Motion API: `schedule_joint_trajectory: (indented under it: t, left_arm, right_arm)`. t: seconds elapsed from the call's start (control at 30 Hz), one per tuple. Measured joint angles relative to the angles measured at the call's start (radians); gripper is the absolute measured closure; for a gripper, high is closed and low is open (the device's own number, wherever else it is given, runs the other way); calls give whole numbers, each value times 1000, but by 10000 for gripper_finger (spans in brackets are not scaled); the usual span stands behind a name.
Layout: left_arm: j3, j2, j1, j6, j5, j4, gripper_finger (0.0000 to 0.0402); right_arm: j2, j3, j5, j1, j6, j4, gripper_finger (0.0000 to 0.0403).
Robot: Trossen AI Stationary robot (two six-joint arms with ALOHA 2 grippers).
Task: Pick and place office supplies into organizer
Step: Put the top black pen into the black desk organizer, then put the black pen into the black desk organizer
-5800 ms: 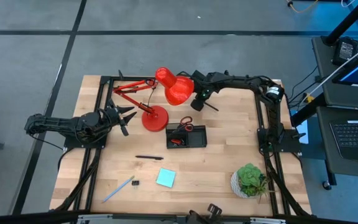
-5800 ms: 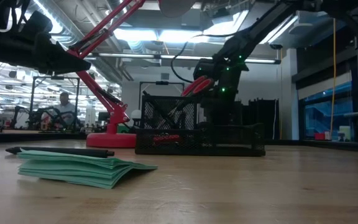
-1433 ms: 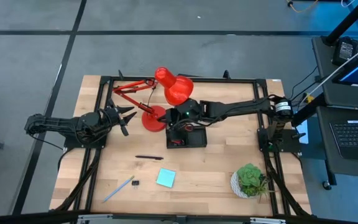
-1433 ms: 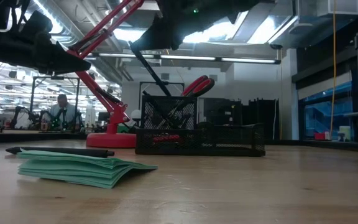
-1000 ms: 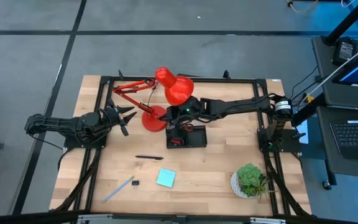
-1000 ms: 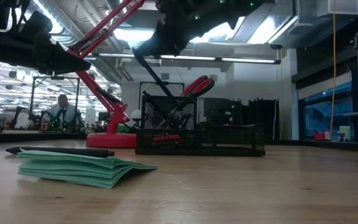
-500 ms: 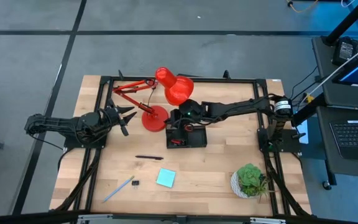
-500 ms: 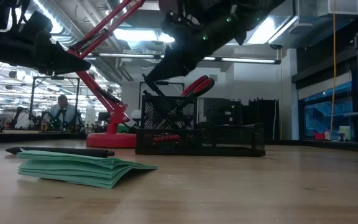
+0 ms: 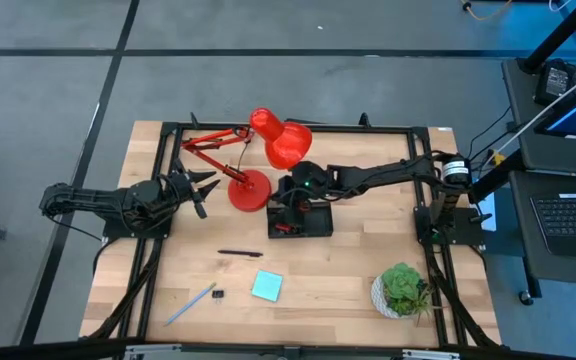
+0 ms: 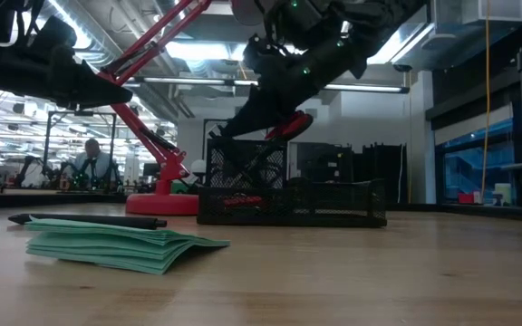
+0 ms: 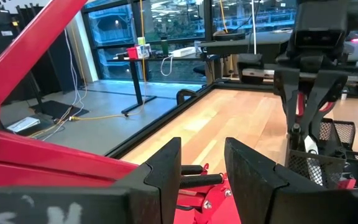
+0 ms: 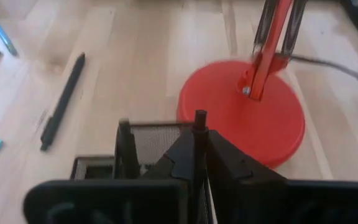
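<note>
The organizer (image 9: 316, 222) is a black mesh tray on the table's middle, with a tall mesh cup (image 10: 247, 163) at one end. Red-handled scissors (image 10: 290, 122) stand in that cup. My right gripper (image 9: 291, 197) hovers over the cup, shut on a thin black pen (image 12: 199, 127). Another black pen (image 9: 238, 254), a teal sticky-note pad (image 9: 266, 286), a light-blue pen (image 9: 193, 303) and a small black clip (image 9: 217, 295) lie flat on the wood nearer the front. My left gripper (image 9: 200, 190) waits open at the table's left, by the lamp base. My right gripper pinches the black pen between its two shut fingers (image 12: 229, 165), coming slanting down from the table's right. The pen runs along the fingers, and its free end (image 12: 199, 116) sticks out past their tips over the mesh cup's rim, lifted clear of the table. The fingers hide the held part.
A red desk lamp stands close behind the organizer, its round base (image 9: 249, 190) to the left and its shade (image 9: 286, 145) above the right arm. A potted plant (image 9: 403, 288) sits at the front right. A person (image 10: 89, 158) is far off in the room.
My right gripper has come down with the pen from above the organizer toward the mesh cup, drifting slightly toward the table's right. The pen's lower end has dropped to about the cup's rim, beside the scissors' handles. It has stayed shut.
</note>
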Motion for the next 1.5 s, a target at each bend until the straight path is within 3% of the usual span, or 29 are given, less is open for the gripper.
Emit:
schedule_joint_trajectory:
  t: [0.57, 0.77, 1.23, 1.4, 1.5]
  left_arm:
    - [0, 0, 0, 0, 0, 0, 284]
    - [0, 0, 0, 0, 0, 0, 284]
    - [1, 23, 0, -10, 8, 0, 284]
    - [1, 35, 0, -33, 8, 1, 284]
    - [0, 40, 0, -43, 8, 1, 284]
  right_arm:
    - [2, 14, 3, -1, -6, -6, 255]
    - [-24, 61, 20, 0, -3, -100, 220]
    - [-189, 105, 17, 29, 71, -475, 212]
    - [-260, 2, 17, 36, 91, -472, 212]
    - [-313, -107, 17, 36, 127, -370, 212]
